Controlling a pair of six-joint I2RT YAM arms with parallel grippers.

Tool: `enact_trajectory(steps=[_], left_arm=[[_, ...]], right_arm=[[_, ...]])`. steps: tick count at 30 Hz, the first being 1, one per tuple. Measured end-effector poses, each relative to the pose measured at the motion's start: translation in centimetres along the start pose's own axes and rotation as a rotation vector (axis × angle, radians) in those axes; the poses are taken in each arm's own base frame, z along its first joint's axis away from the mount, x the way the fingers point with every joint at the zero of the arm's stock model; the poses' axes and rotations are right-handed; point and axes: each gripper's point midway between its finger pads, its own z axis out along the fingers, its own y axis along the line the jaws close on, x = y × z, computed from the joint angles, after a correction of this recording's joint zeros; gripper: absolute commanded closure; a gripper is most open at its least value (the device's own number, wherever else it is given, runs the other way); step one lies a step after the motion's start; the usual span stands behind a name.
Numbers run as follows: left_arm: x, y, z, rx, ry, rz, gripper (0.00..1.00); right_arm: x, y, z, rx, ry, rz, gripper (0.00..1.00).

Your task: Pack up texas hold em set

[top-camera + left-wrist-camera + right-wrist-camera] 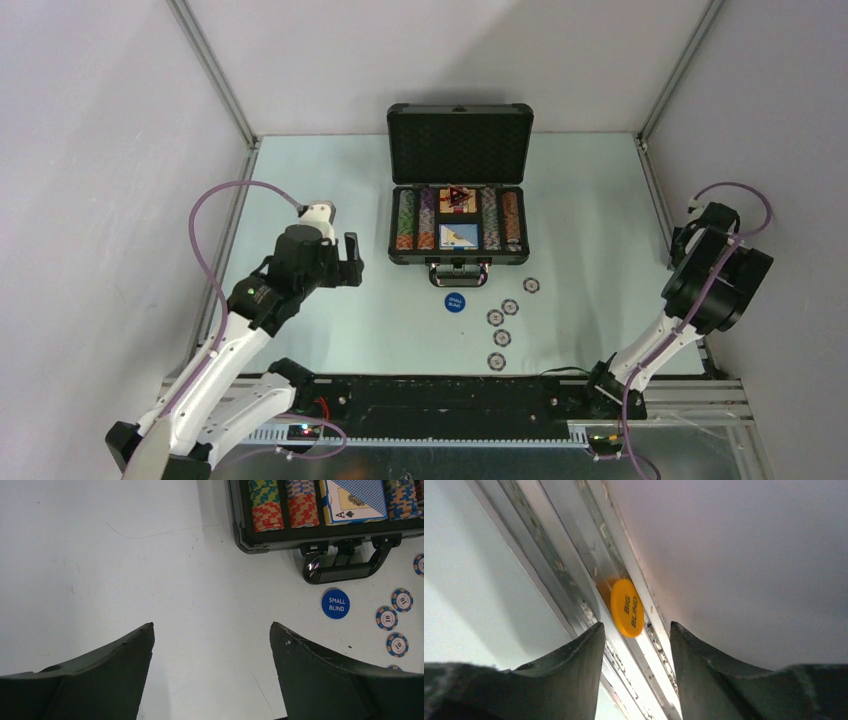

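Observation:
The dark briefcase [400, 255] stands open at the back middle, with rows of striped chips [406, 220], a blue-backed card box [460, 237] and a reddish box [457, 198] inside. In front of it lie the blue "SMALL BLIND" button [454, 302] and several loose chips [502, 338]. My left gripper [346, 262] hovers open to the left of the case, over bare table, and holds nothing [211, 630]. My right gripper [636, 627] is open at the table's right edge [685, 240]. The orange "BIG BLIND" button [627, 607] stands on edge in the rail just beyond its tips, untouched.
An aluminium frame rail [574, 580] runs along the right wall where the orange button is lodged. The case handle [340, 572] sticks out toward the blue button [335, 604] and the loose chips [386, 618]. The case lid [460, 145] stands upright at the back.

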Motion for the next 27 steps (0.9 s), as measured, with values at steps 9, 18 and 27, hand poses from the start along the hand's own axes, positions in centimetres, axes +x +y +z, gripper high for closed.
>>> enact_trajectory(steps=[9, 18, 27], left_arm=[[0.0, 0.0, 0.0, 0.000, 0.000, 0.000, 0.10], [0.0, 0.0, 0.0, 0.000, 0.000, 0.000, 0.10], [0.0, 0.1, 0.0, -0.006, -0.001, 0.000, 0.10]], right_arm=[[1.9, 0.0, -0.1, -0.084, 0.055, -0.008, 0.47], [1.5, 0.8, 0.4, -0.118, 0.078, -0.026, 0.66], [1.5, 1.1, 0.6, -0.131, 0.094, -0.026, 0.67]])
